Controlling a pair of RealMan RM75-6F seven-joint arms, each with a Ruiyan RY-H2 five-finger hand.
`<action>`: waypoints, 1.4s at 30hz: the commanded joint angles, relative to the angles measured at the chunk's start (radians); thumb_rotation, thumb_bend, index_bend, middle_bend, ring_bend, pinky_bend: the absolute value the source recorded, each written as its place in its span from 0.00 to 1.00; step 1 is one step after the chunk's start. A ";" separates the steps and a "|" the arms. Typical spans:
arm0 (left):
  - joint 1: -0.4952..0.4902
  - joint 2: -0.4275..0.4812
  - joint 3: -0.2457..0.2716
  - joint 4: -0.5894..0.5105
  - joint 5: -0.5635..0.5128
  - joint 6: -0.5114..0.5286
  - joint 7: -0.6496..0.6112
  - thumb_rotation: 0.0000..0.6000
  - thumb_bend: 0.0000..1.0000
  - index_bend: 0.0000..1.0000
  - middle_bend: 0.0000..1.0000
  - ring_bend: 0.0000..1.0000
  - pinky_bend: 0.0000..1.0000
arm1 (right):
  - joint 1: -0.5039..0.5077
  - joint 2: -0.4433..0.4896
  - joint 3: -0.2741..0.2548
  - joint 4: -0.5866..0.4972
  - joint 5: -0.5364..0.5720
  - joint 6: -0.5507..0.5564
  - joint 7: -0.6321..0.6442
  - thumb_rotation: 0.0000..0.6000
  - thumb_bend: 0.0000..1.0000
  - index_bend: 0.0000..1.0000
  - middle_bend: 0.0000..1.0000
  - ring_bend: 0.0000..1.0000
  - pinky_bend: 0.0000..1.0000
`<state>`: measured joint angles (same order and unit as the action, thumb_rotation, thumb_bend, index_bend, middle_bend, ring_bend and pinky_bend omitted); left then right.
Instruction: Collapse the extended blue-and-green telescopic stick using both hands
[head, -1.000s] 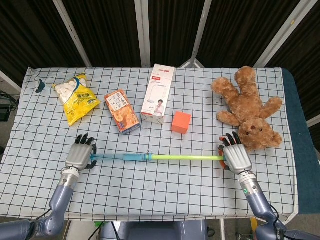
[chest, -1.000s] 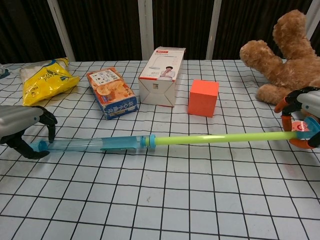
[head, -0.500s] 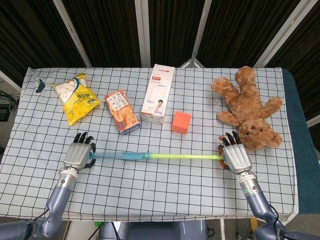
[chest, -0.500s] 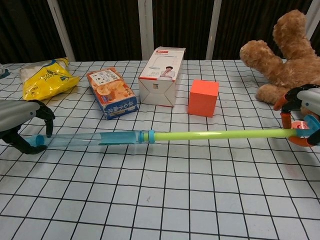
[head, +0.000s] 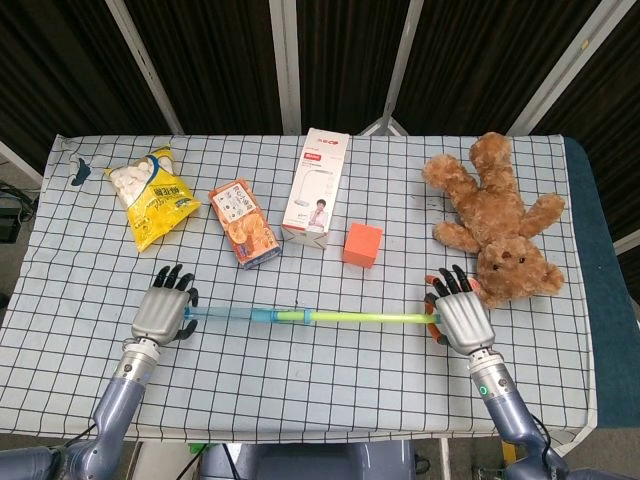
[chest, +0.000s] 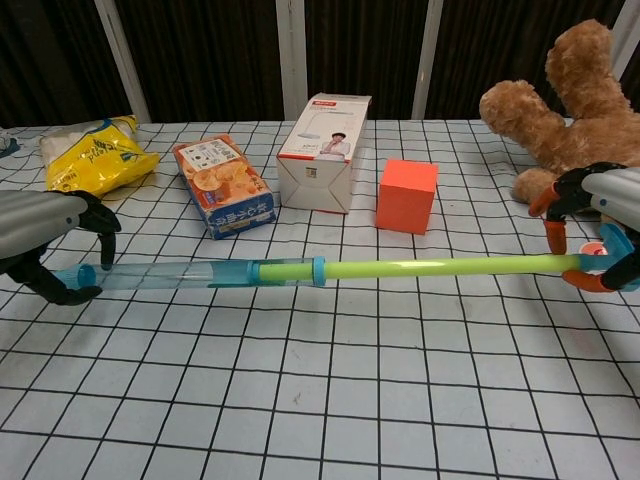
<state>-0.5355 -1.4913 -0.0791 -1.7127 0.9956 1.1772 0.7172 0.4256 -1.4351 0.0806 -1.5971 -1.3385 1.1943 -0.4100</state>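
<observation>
Stick: the blue-and-green telescopic stick (chest: 330, 268) lies across the near half of the table (head: 330, 380), running left to right, held clear of the cloth at both ends.
Left hand: the left hand (head: 160, 313) is curled around the clear blue tip, near the table's left edge.
Right hand: the right hand (head: 459, 318) grips the orange-and-blue end cap, just in front of the teddy bear (head: 500, 225).
Change: the right hand has come inward over the last second, and the green section has slid into the blue tube; the blue collar (chest: 317, 270) now sits further right.
Meaning: the collapse is under way but far from finished, since a long green length still shows.
Next: more inward pushing along the stick's axis seems needed.
</observation>
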 joint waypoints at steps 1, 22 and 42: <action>-0.003 0.002 -0.001 -0.013 0.003 0.006 0.007 1.00 0.51 0.53 0.16 0.00 0.00 | -0.004 0.001 -0.002 -0.021 -0.005 0.009 -0.010 1.00 0.41 0.64 0.24 0.11 0.00; -0.030 0.010 -0.018 -0.087 -0.009 0.031 0.038 1.00 0.51 0.53 0.16 0.00 0.00 | 0.007 -0.023 0.007 -0.150 -0.001 0.027 -0.127 1.00 0.41 0.65 0.25 0.11 0.00; -0.049 0.003 -0.018 -0.099 -0.024 0.033 0.032 1.00 0.51 0.54 0.16 0.00 0.00 | 0.052 -0.125 0.024 -0.184 0.054 0.008 -0.266 1.00 0.41 0.66 0.25 0.11 0.00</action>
<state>-0.5841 -1.4884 -0.0978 -1.8116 0.9716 1.2100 0.7498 0.4765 -1.5582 0.1036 -1.7828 -1.2862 1.2027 -0.6741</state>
